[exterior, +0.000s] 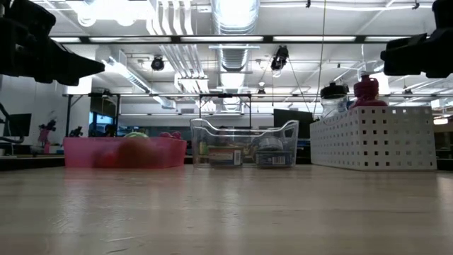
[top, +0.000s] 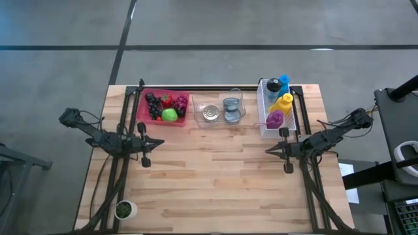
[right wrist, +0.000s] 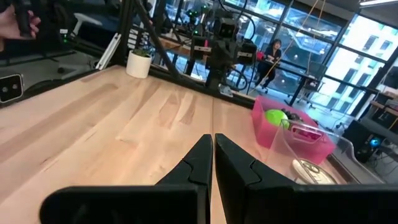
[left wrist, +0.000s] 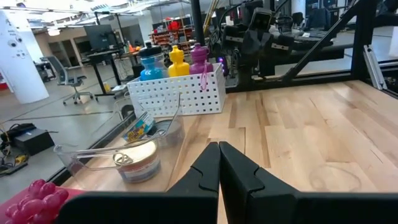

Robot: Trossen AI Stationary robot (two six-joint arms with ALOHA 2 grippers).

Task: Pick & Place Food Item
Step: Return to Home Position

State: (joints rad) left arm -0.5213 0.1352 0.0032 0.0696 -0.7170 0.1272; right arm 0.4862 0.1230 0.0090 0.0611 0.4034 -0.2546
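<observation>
Wooden table, open boards between the 2 arms. Left gripper: fingers pressed together, tips touching, holding 0 items, hanging above the boards. Right gripper: same, closed flat, empty, off the surface. The tips face each other, well apart. Grapes and green apple lie in the pink bin at the far edge. Silver-topped can sits in the transparent bin just beside it. White basket stands near the right gripper.
</observation>
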